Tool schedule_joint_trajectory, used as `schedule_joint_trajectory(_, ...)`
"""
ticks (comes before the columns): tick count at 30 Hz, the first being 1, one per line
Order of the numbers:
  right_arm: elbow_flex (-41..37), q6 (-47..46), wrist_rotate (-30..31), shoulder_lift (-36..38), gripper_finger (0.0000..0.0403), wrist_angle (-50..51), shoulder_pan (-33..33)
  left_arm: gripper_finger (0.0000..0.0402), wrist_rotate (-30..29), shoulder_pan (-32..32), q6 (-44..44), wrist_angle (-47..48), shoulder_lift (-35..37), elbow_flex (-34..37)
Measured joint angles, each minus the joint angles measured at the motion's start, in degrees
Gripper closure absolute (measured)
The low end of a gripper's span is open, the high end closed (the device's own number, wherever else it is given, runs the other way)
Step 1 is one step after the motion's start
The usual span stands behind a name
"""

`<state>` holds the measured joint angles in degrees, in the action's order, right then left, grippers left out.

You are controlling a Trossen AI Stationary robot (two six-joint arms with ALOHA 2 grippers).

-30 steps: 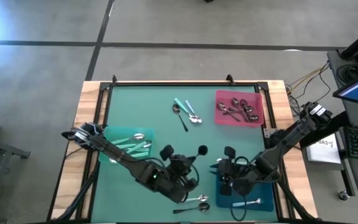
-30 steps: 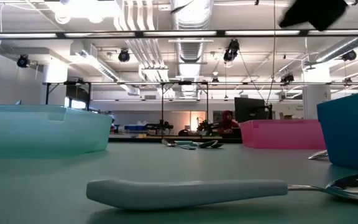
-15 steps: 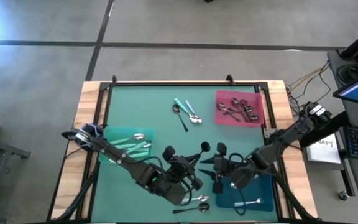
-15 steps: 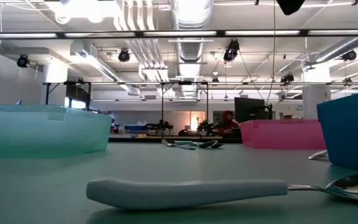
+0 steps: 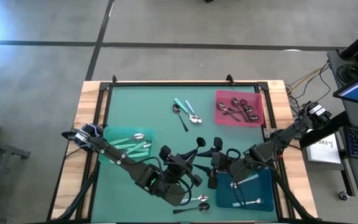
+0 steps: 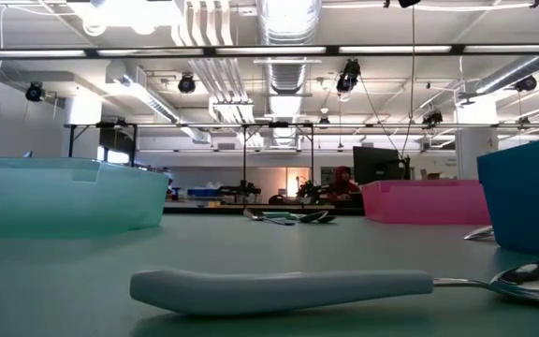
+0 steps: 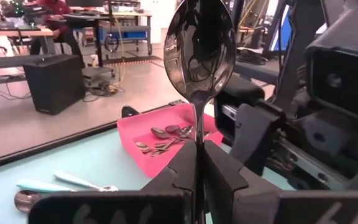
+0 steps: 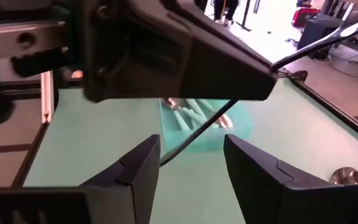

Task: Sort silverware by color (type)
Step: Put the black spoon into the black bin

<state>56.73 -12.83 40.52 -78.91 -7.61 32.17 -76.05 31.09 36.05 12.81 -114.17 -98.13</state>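
Left gripper (image 7: 197, 163) is clenching a dark spoon (image 7: 199, 46) upright; right gripper (image 8: 191, 163), jaws wide, should be closing squarely round its handle.

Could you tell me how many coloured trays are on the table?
3: a teal tray at the left with pale-green spoons, a pink tray at the far right with dark spoons, and a blue tray at the near right, partly covered by the right arm.

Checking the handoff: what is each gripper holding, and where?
The left gripper clamps a dark metal spoon by its handle; the right gripper is open, empty.
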Motion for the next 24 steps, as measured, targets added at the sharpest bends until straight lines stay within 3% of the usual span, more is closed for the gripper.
schedule_joint_trajectory(8,0.0,2.0,-0.6,0.0,0.0235,-2.0,-0.6,0.0402,-1.6,0.0,0.6,-0.4,0.0,0.0)
schedule_joint_trajectory(16,0.0,3.9,-1.3,0.0,0.0269,-3.3,-0.7,0.0402,-1.4,0.0,-0.9,-1.2,0.0,0.0)
schedule_joint_trajectory(24,0.0,1.6,-3.2,2.5,0.0257,6.4,-0.7,0.0401,2.3,1.0,-8.2,0.9,3.3,-0.4)
